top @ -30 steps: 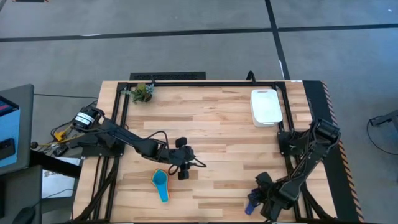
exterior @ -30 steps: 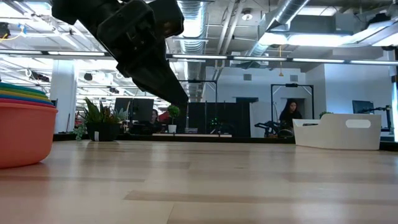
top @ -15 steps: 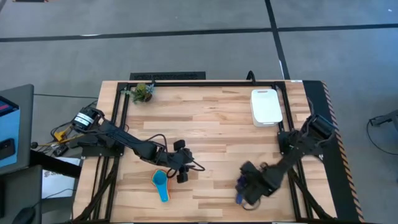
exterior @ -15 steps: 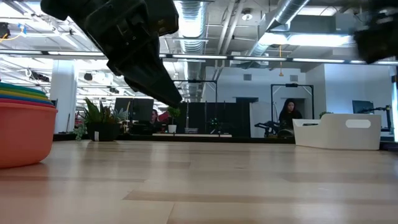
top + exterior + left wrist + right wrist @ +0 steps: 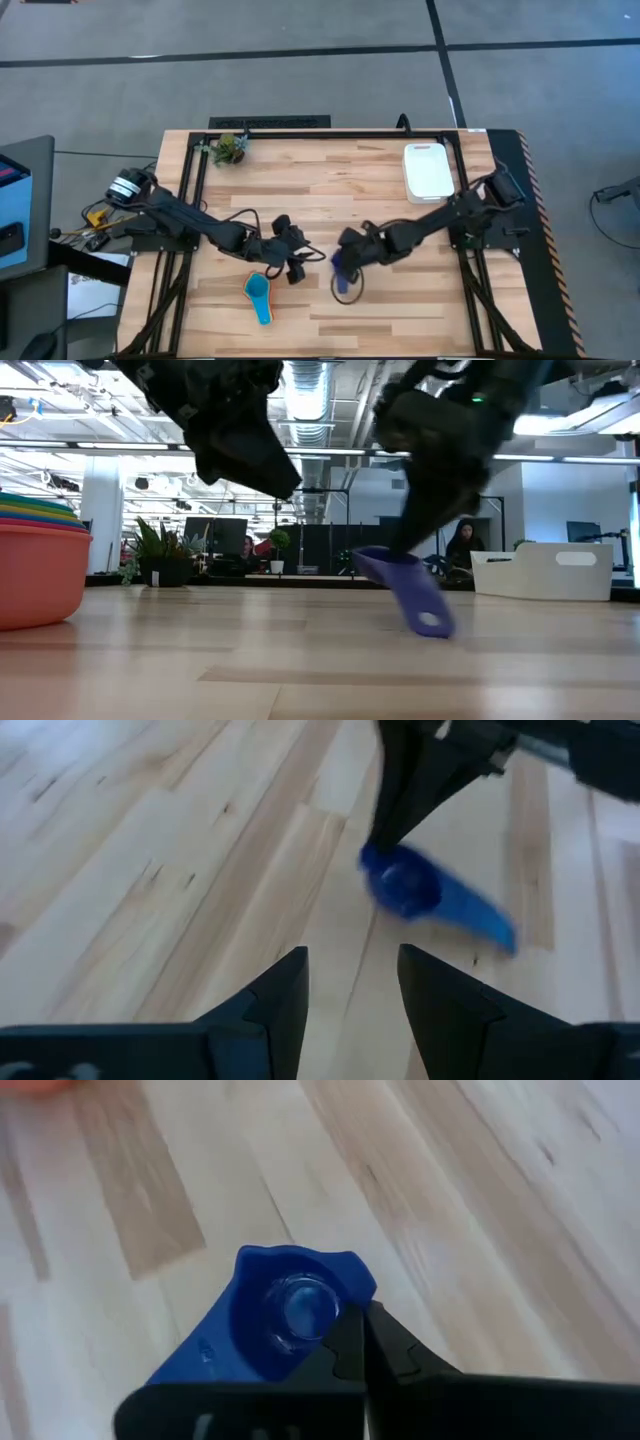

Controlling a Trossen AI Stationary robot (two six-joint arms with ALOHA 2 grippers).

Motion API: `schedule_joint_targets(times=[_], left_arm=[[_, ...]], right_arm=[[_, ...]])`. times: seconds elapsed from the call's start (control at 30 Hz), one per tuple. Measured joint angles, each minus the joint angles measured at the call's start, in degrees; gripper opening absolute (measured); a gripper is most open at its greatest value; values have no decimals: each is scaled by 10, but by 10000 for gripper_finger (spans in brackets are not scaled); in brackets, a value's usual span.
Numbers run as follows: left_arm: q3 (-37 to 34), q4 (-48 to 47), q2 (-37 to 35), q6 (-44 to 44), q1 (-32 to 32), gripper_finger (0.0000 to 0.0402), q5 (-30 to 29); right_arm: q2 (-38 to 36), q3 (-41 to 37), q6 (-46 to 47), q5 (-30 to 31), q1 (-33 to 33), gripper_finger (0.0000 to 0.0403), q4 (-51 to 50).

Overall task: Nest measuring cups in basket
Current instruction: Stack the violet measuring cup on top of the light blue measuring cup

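Cup first: your right gripper (image 5: 343, 268) pinches the dark blue measuring cup (image 5: 341, 275) by its rim, lifted off the table (image 5: 380, 190), well apart from the white basket (image 5: 428, 172). Just beside that cup, your left gripper (image 5: 297, 270) hangs with fingers parted and empty, touching neither it nor the stacked cups (image 5: 258, 290) nearby.

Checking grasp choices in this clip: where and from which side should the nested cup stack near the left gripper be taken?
Judging by the high view, grip the nested stack by its flat handle, which points toward the table's front edge. Come straight down from above: the bowls look too wide and round for the left gripper, whose fingers stand open.
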Motion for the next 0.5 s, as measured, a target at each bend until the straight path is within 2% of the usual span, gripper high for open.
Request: schedule_joint_targets(times=[0.13, 0.3, 0.5], left_arm=[[-1, -3, 10, -18, 11, 143, -4], [0, 21, 16, -23, 28, 144, -16], [0, 45, 16, 11, 41, 144, -2]], right_arm=[[0, 0, -62, -27, -33, 7, 47], [0, 0, -97, -31, -53, 4, 84], [0, 0, -124, -31, -55, 9, 144]])
